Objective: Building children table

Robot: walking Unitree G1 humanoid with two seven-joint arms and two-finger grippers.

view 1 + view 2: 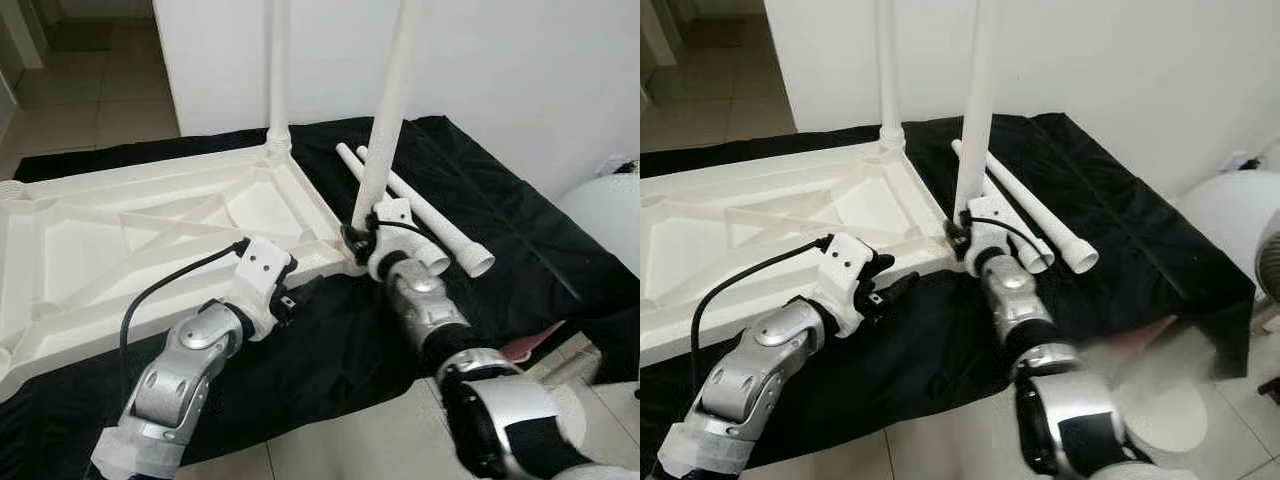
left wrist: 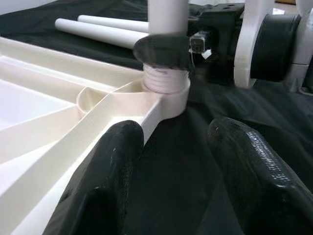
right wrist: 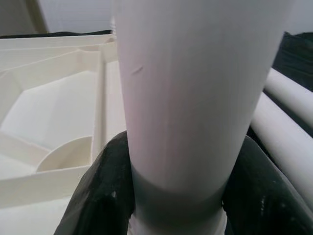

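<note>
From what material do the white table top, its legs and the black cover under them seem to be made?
Table top: likely moulded plastic, matte off-white, with cast ribs. Leg held by the right gripper: smooth white plastic tube, threads at its socket. Black cover: cloth, matte, creased.

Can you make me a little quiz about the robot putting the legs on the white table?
1. True or false: the tabletop lies upside down on the black cloth.
2. How many loose legs lie on the cloth beside it? A) none B) two C) five
3. Fill in: the right gripper is shut on the near-corner ____, standing upright in its socket.

Key
1. True: its ribbed underside faces up.
2. B. Another leg already stands at the far corner.
3. Leg. The left gripper, fingers apart, sits by the tabletop's edge.
</note>
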